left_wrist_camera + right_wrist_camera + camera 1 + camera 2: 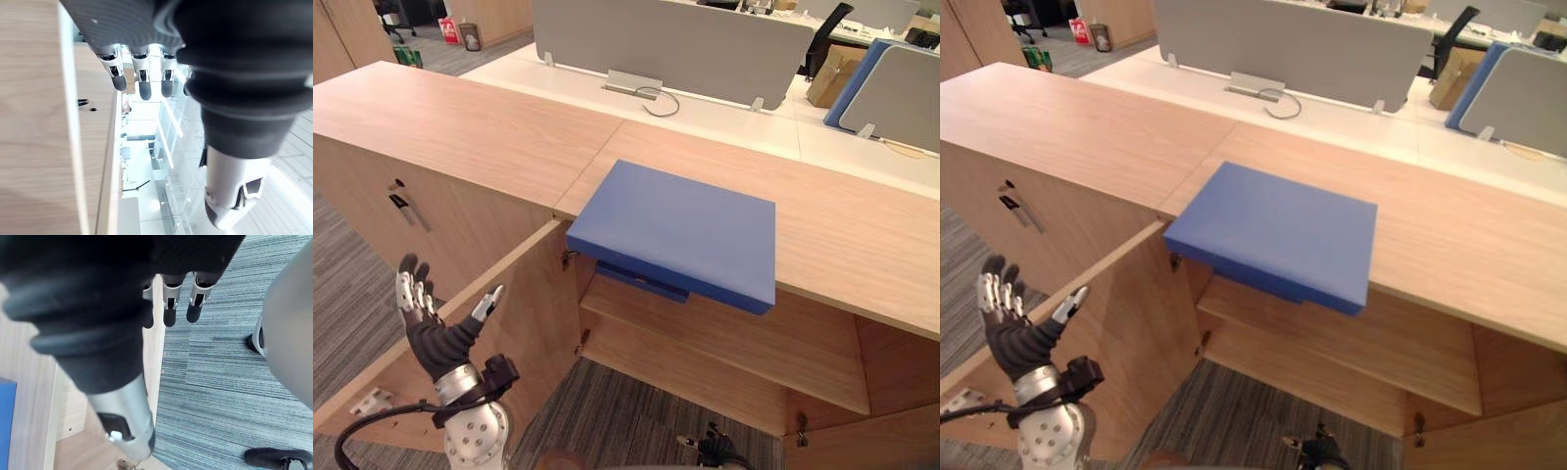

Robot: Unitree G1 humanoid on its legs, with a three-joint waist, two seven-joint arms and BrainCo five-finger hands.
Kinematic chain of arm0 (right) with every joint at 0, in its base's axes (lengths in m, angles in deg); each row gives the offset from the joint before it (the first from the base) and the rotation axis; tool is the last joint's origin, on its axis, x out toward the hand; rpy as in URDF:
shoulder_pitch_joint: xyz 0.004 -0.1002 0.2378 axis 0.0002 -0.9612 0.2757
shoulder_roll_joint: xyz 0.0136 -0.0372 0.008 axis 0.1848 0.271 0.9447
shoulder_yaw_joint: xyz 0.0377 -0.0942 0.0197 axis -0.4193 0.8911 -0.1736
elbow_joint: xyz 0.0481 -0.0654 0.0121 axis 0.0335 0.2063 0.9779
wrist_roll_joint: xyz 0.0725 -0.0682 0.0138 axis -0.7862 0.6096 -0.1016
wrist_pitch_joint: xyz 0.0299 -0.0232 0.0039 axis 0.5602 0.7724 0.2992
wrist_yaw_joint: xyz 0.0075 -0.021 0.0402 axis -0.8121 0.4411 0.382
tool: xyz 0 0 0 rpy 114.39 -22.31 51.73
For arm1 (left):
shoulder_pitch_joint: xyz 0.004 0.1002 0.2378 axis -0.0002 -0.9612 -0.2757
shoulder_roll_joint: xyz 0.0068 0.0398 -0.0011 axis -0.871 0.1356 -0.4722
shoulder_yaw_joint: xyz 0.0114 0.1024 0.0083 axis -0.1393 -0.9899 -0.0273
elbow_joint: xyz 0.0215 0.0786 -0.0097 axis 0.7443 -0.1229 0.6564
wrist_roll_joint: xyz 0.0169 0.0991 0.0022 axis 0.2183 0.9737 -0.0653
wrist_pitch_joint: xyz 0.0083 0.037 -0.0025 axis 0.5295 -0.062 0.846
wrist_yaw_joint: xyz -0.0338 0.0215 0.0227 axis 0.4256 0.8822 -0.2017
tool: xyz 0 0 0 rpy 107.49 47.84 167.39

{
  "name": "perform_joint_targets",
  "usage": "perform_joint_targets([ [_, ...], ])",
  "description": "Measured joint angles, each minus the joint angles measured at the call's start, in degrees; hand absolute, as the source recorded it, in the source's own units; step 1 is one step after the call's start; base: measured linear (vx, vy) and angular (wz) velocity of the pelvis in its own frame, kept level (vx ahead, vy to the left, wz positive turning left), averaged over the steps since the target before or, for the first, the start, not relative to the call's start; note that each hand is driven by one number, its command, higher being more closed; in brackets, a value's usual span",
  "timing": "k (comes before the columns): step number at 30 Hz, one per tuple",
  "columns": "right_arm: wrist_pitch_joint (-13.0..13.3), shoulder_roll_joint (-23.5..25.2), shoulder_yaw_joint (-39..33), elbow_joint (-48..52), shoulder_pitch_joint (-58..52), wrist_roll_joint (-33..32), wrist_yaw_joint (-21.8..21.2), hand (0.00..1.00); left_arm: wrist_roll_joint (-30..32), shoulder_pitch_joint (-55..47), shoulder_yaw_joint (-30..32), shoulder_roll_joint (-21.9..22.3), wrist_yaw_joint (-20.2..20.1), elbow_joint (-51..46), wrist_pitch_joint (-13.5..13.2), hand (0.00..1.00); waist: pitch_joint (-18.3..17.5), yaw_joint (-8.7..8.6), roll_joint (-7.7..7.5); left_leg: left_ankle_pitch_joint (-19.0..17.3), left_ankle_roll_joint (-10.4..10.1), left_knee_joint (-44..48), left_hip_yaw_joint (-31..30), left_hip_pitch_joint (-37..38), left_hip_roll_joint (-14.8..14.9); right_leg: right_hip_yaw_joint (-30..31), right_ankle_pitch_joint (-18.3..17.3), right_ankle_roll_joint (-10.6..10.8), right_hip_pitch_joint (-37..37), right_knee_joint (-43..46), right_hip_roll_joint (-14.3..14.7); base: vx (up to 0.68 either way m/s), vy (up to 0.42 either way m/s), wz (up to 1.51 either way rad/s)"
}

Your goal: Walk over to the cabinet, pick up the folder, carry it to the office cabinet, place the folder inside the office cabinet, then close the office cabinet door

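Left hand (431, 328): raised at the near left, fingers straight and spread wide with the thumb out, holding nothing. It is just beside the inner face of the left open cabinet door (514, 304); contact cannot be told.

1 closed door (372, 196) further left, with 1 key (406, 208) in it.

2 open doors, swung out toward the camera.

1 wooden cabinet top (460, 127) runs across the scene.

1 blue folder (680, 230) lies flat on that top at centre. Its near edge overhangs the open compartment, and it is apart from both hands.

1 shelf (724, 343) sits inside the open compartment, below the folder.

Right hand (120, 406): low over the grey carpet (234, 382) beside the cabinet's front edge, fingers straight and loose, holding nothing.

Behind the cabinet are white desks with 2 grey dividers (675, 44) (901, 93), 1 blue divider (860, 73) and 1 cardboard box (832, 73) at far right.
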Motion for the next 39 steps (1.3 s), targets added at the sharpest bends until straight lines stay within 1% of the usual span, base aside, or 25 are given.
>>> perform_joint_targets([
  [1,0.09,-0.1,0.01,-0.81,0.33,0.03,0.18,0.0,2.06,0.75,-0.66,-0.64,0.6,-0.05,-0.01,0.0,-0.26,-0.01,0.01,0.26,-0.02,-0.44,0.09,0.18,0.0,0.1,0.22,0.06,0.02,-0.33,0.12,0.0,-0.01,-0.13],
  [2,0.22,-0.32,0.02,-2.62,1.25,0.06,0.26,0.0,4.68,2.66,-2.66,-3.13,1.4,-0.03,0.01,0.0,-0.54,-0.02,0.1,0.95,-0.08,-1.72,0.67,0.89,0.0,0.84,0.6,0.24,-0.02,-1.15,0.34,0.0,-0.007,-0.18],
  [3,0.27,-0.4,0.02,-3.5,1.56,0.11,0.27,0.0,6.77,3.65,-3.65,-4.61,1.68,0.02,0.08,0.0,-0.85,-0.14,0.21,1.27,-0.06,-2.22,0.88,1.05,0.01,1.16,0.91,0.34,-0.09,-1.64,0.51,0.0,-0.013,-0.3],
  [5,0.33,-1.24,0.0,-5.88,2.63,0.46,0.27,0.0,14.88,8.67,-6.98,-9.4,2.09,0.32,0.16,0.0,-1.65,-0.51,0.65,2.16,0.07,-3.71,2.26,2.17,0.34,2.78,2.42,0.1,0.08,-3.74,1.39,0.0,-0.013,-0.37],
  [6,0.31,-1.48,-0.01,-6.26,2.9,0.91,0.27,0.0,16.91,10.08,-7.34,-10.13,2.13,0.79,0.15,0.0,-1.68,-0.65,0.62,2.3,0.11,-3.84,2.47,2.52,0.41,3.2,2.73,-0.1,0.28,-4.18,1.57,-0.01,-0.004,-0.37],
  [7,0.32,-1.97,-0.01,-6.88,3.24,2.3,0.26,0.0,20.56,12.98,-8.04,-11.26,2.39,2.87,0.41,0.0,-1.8,-1.23,1.23,2.58,0.16,-3.89,2.75,2.75,0.46,3.98,3.19,-0.22,0.36,-4.8,1.77,-0.02,-0.003,-0.31],
  [8,0.34,-2.51,-0.01,-7.32,3.54,2.54,0.24,0.0,24.25,15.38,-8.42,-12.15,2.93,5.34,1.33,0.0,-2.12,-2.1,1.29,2.8,0.17,-3.97,2.89,3.06,0.47,4.5,3.45,-0.29,0.39,-5.02,1.84,-0.03,-0.004,-0.28],
  [11,0.37,-4.22,-0.06,-8.15,3.46,3.78,0.21,0.0,29.69,19.47,-10.5,-14.5,2.85,11.05,2.85,0.0,-2.54,-3.22,2.32,3.38,0.17,-4.9,3.64,4.03,0.77,5.86,3.77,-0.44,0.34,-5.24,2.24,-0.03,-0.011,-0.23],
  [15,0.35,-5.41,-1.51,-9.39,3.02,4.8,0.08,0.0,35.06,22.86,-13.36,-17.58,1.65,15.62,3.6,0.0,-2.76,-3.89,3.02,4.77,0.41,-6.89,4.05,5.34,0.98,7.07,3.96,-0.71,0.08,-5.2,2.64,-0.04,-0.018,-0.15],
  [16,0.34,-5.42,-2.29,-9.77,3.02,4.95,0.07,0.0,35.76,23.4,-14.1,-17.93,1.23,16.52,3.66,0.0,-2.83,-4.17,3.15,5.09,0.43,-7.29,4.16,5.59,0.98,7.25,3.99,-0.76,0.03,-5.16,2.67,-0.05,-0.015,-0.09],
  [18,0.33,-5.73,-3.62,-10.12,3.26,6.23,0.0,0.0,37.45,24.83,-17.09,-18.24,0.05,19.31,3.64,0.0,-3.35,-4.74,3.85,5.32,0.45,-8.18,4.2,6.0,1.14,7.37,4.19,-1.01,0.0,-5.3,3.0,-0.05,-0.003,-0.02],
  [19,0.23,-5.73,-4.49,-10.19,3.26,6.93,0.01,0.0,37.79,25.19,-18.11,-18.59,-0.36,20.29,3.58,0.0,-3.5,-4.74,4.12,5.32,0.44,-8.78,4.19,6.31,1.2,7.37,4.4,-1.06,0.05,-5.58,3.17,-0.06,0.015,-0.02],
  [21,0.09,-5.9,-7.1,-10.2,3.35,7.02,0.05,0.0,39.53,26.33,-21.63,-20.18,-1.76,24.15,3.06,0.0,-3.92,-5.06,4.97,5.33,0.44,-10.51,3.95,7.15,1.28,7.47,5.12,-1.11,0.18,-6.47,3.6,-0.06,0.03,-0.05],
  [24,-0.44,-6.05,-9.8,-10.19,3.51,7.52,0.12,0.0,40.65,26.58,-22.76,-20.76,-2.97,26.93,2.6,0.0,-3.87,-5.77,5.0,5.32,0.44,-11.26,4.05,7.64,1.01,7.9,6.38,-1.11,0.78,-8.02,3.72,-0.03,0.054,-0.09],
  [26,-0.8,-6.26,-11.54,-10.17,3.49,8.35,0.23,0.0,41.5,26.97,-23.71,-21.8,-3.04,28.15,2.35,0.0,-3.87,-6.05,5.0,5.32,0.44,-11.43,4.04,7.73,0.74,7.91,7.03,-1.34,1.18,-9.02,3.67,-0.03,0.052,-0.03],
  [28,-1.01,-6.61,-11.82,-10.17,3.41,9.09,0.23,0.0,41.79,27.1,-24.53,-22.68,-3.17,28.58,2.12,0.0,-3.83,-6.18,4.95,5.33,0.45,-11.5,4.05,7.8,0.52,7.9,7.76,-1.25,1.79,-10.23,3.67,-0.02,0.041,0.0],
  [30,-1.33,-6.61,-13.52,-10.2,3.22,9.16,0.25,0.0,42.03,27.42,-25.55,-23.1,-3.54,29.43,1.77,0.0,-3.85,-6.19,5.01,5.33,0.45,-11.58,4.02,7.98,0.42,7.88,7.88,-1.26,2.09,-10.62,3.66,0.0,0.0,0.0],
  [34,-1.93,-7.02,-13.81,-10.2,3.21,9.24,0.3,0.0,42.11,27.62,-27.4,-23.58,-3.78,31.21,1.09,0.0,-3.82,-6.64,5.17,5.33,0.45,-11.65,3.98,8.06,0.42,7.8,8.03,-1.06,2.4,-11.24,3.77,0.0,0.0,0.0],
  [39,-2.0,-7.62,-15.8,-10.22,3.27,9.28,0.36,0.0,44.22,29.65,-29.33,-24.02,-3.92,34.11,0.62,0.0,-3.66,-7.1,5.24,5.29,0.51,-11.9,3.88,8.96,0.25,7.67,8.04,-1.07,3.58,-11.85,3.76,0.0,0.001,0.01],
])
